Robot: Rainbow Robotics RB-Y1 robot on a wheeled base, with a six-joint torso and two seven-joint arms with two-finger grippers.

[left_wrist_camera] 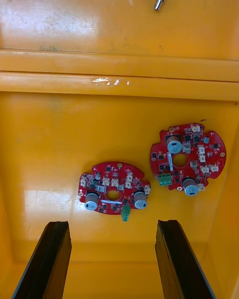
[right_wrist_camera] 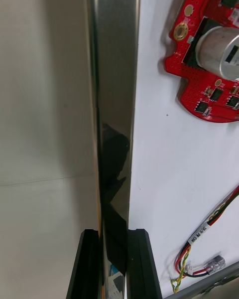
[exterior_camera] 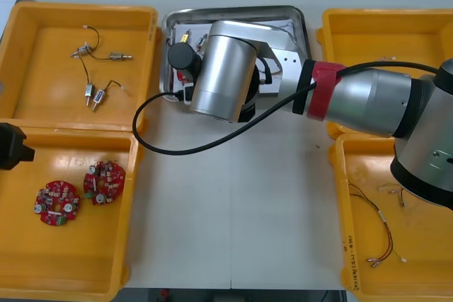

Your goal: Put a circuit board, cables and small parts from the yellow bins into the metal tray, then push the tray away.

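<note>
Metal tray (exterior_camera: 294,19): at the far middle of the bench (exterior_camera: 233,210), between the yellow bins. Its white floor carries one circuit board (right_wrist_camera: 199,97) and a red and yellow cable (right_wrist_camera: 199,244), the two apart from each other.

Right pincer (right_wrist_camera: 113,234): closed across the tray's shiny side wall, one black finger on the outside and one on the inside. In the front view the right arm reaches over the tray's near left part.

Left pincer (left_wrist_camera: 113,224): fingers wide apart, gripping nothing. It hangs at the outer edge of the near left yellow bin (exterior_camera: 71,266).

Bin contents: two circuit boards (exterior_camera: 56,203) (exterior_camera: 104,182) lie flat, side by side.
</note>
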